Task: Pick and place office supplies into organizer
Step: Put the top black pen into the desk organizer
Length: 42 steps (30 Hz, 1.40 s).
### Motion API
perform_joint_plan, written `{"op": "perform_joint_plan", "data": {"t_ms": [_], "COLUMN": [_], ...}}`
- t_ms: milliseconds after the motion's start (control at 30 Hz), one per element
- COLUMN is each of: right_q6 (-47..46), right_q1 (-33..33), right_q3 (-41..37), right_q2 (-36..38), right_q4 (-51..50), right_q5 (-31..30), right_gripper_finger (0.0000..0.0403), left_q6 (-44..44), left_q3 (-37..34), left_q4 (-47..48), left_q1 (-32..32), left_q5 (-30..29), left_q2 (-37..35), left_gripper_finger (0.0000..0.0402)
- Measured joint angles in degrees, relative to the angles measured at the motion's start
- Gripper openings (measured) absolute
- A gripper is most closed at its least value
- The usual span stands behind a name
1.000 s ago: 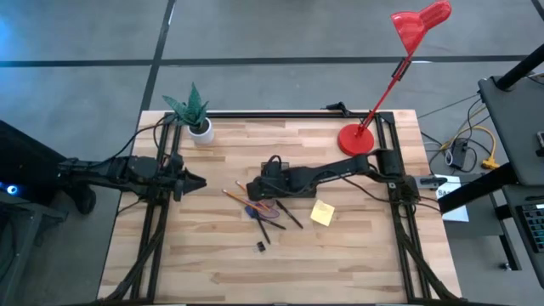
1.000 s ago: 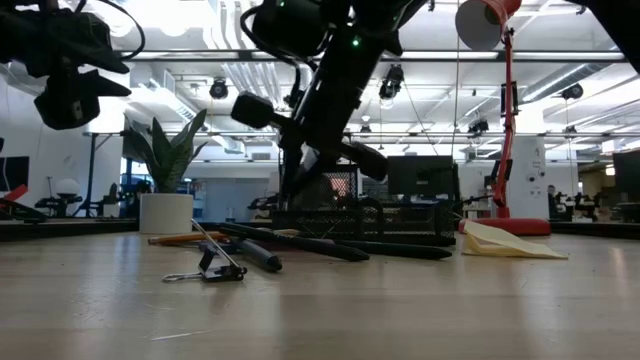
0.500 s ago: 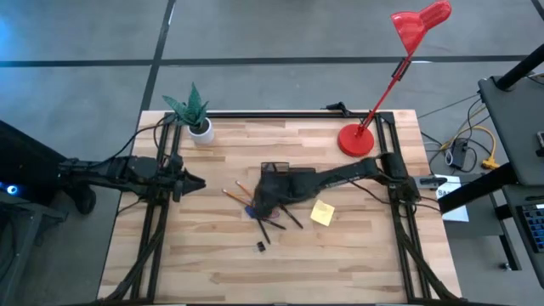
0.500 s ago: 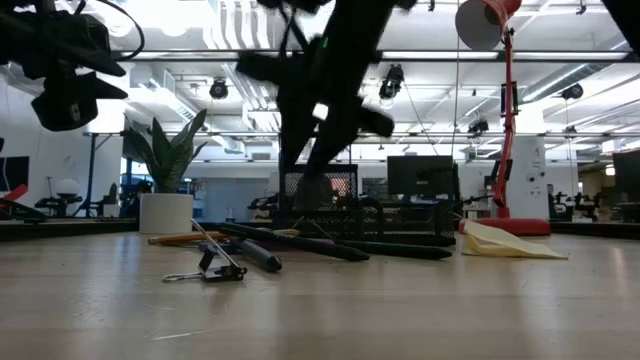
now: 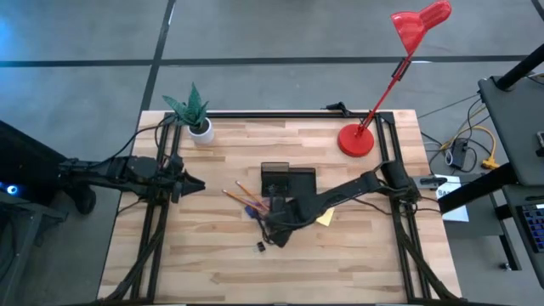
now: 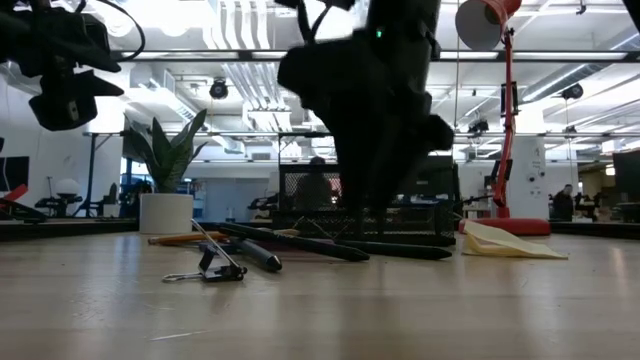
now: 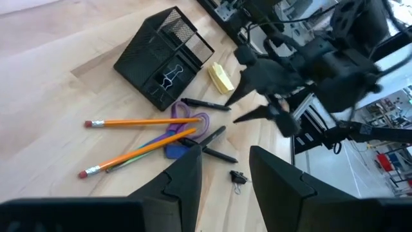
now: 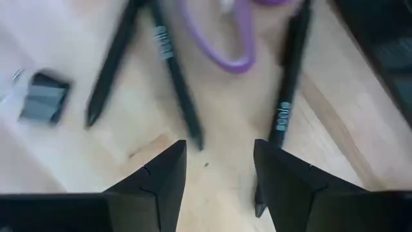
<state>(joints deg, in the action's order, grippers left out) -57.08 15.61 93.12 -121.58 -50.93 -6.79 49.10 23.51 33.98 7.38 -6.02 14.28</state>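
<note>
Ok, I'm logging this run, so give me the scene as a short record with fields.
right claw: open, empty, above the dark pens
left claw: idle at the table's left side
organizer: mid-table, a binder clip inside
scissors: on the table, among the pencils
sticky-note pad: beside the organizer
loose clip: near the pens

Two dark, near-black arms, matte housings with jointed segments. Right arm (image 5: 340,194) slim, black cable looped at its base. Left arm (image 5: 127,172) bulkier (black cables trailing along it). Wrist views: angular black fingers (image 8: 161,183), flat faceted sides, no markings visible.
</note>
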Motion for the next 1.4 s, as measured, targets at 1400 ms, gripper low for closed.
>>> {"op": "perform_joint_plan", "data": {"t_ms": [1400], "right_q6": [1.0], "right_q1": [-9.0], "right_q3": [-1.9], "right_q2": [-4.1], "right_q4": [2.1], "right_q5": [-1.0], "right_gripper_finger": [0.0066], "left_q6": [-0.6], "left_q3": [1.1], "left_q4": [-0.2], "left_q1": [0.0], "left_q5": [-0.2], "left_q2": [-0.3], "left_gripper_finger": [0.0116]}}
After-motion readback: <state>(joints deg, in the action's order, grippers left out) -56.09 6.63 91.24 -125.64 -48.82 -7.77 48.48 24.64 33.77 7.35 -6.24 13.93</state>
